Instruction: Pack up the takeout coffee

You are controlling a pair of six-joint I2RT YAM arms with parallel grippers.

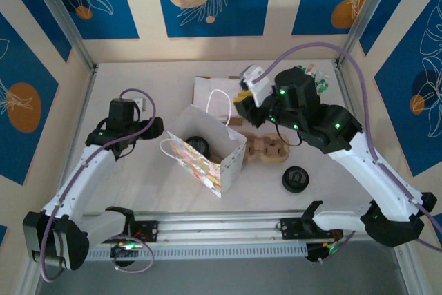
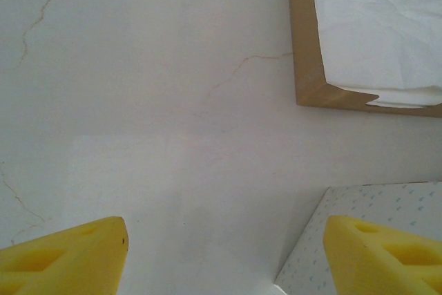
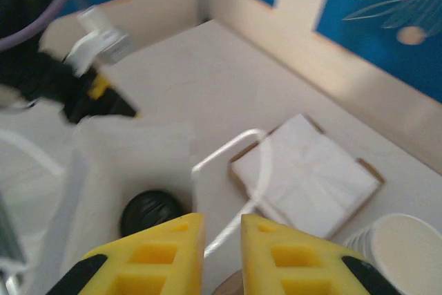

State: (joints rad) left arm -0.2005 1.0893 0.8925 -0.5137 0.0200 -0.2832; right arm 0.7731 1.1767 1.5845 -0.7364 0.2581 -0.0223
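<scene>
A: Where's the takeout coffee (image 1: pixel 197 144)?
B: Inside the paper bag (image 1: pixel 204 170), centre frame. Your right gripper (image 3: pixel 222 222) hangs over it, jaws barely apart, empty. Left gripper (image 2: pixel 226 233) wide open, empty, over bare table (image 2: pixel 138 101)

Takeout coffee (image 3: pixel 153 212) body hidden in bag (image 3: pixel 131 150); cups (image 3: pixel 404 253) cropped.

White bag (image 1: pixel 213 128) — floral panel, black-lidded takeout coffee (image 1: pixel 197 144)

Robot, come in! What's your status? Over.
Left gripper open, empty, beside bag. Right gripper nearly closed above bag, grip unclear. One takeout coffee in bag; a loose black lid on table. Nothing blocking.
</scene>
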